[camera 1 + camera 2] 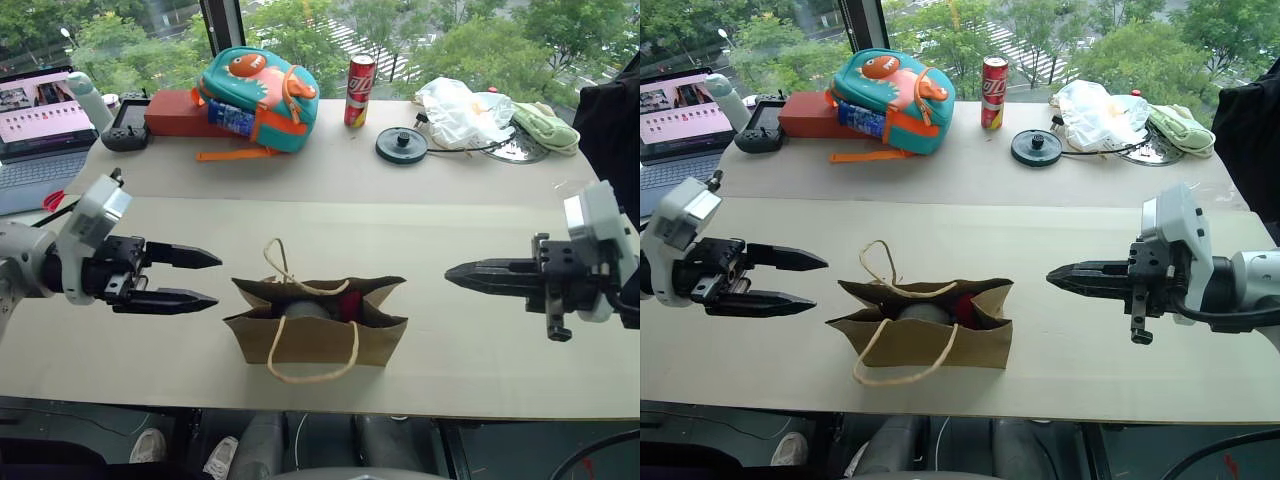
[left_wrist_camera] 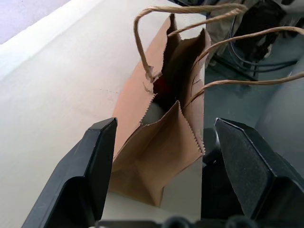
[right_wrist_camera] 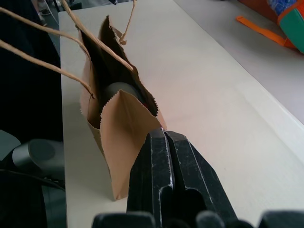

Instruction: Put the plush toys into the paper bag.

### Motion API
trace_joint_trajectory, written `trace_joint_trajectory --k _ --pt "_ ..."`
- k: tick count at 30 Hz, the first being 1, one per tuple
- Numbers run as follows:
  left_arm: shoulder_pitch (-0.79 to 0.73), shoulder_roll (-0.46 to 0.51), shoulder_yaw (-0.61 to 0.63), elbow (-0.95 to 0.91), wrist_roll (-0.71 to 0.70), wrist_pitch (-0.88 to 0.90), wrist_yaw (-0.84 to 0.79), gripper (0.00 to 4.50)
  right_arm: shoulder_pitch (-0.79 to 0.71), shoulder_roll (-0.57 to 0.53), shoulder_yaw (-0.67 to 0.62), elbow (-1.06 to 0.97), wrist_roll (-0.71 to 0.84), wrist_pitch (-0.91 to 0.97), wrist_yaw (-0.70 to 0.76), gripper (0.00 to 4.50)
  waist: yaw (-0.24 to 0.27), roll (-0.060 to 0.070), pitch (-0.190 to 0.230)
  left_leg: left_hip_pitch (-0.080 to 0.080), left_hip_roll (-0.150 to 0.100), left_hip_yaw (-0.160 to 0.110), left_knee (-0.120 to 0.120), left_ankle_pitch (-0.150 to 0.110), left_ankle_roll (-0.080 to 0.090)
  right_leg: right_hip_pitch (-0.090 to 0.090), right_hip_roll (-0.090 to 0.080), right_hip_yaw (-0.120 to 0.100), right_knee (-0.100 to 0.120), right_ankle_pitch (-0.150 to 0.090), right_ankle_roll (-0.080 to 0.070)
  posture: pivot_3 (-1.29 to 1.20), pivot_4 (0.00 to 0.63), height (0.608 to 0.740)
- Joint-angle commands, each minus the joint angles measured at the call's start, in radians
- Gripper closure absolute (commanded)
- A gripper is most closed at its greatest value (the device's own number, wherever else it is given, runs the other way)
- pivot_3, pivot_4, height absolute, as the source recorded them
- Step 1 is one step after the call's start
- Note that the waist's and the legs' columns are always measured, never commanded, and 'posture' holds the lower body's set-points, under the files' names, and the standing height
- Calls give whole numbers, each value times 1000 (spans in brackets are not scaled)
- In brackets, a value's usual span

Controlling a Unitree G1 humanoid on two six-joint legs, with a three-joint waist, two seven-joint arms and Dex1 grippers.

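- The paper bag (image 1: 318, 322) stands upright and open-mouthed near the front edge of the table (image 1: 420, 250), its two cord handles drooping, one over the front and one toward the back.
- Inside it lie both plush toys: the grey-blue toy (image 1: 305, 309) on the robot's left, the red toy (image 1: 349, 305) just beside it on the right.
- The left wrist view looks in from the bag's narrow end and shows a sliver of red (image 2: 161, 88) deep between the paper walls; the right wrist view, from the opposite end, shows the grey toy's rounded top (image 3: 121, 90).
- The left gripper (image 1: 205, 278) hangs just off the bag's left end, its fingers spread wide and empty.
- The right gripper (image 1: 455, 273) points at the bag from the right, farther off, its fingers pressed together, gripping nothing.
- A teal-and-orange backpack (image 1: 260, 85), a red can (image 1: 359, 90) and a white plastic bag (image 1: 460, 110) sit at the table's far side.
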Motion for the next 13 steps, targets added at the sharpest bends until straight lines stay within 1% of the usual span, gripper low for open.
trace_joint_trajectory --k 1,13 --pt "-2 22 51 -10 -15 8 7 972 -43 -15 -50 -36 84 13 -21 4500 0 0 0 0 0 0 0 0 0 0 0 0 0 0 0 0 150 739" --pt "-7 5 42 -28 -22 21 20 972 -67 -22 -4 -30 81 2 -36 4500 2 0 0 0 0 0 0 0 0 0 0 0 0 0 -1 0 150 739"
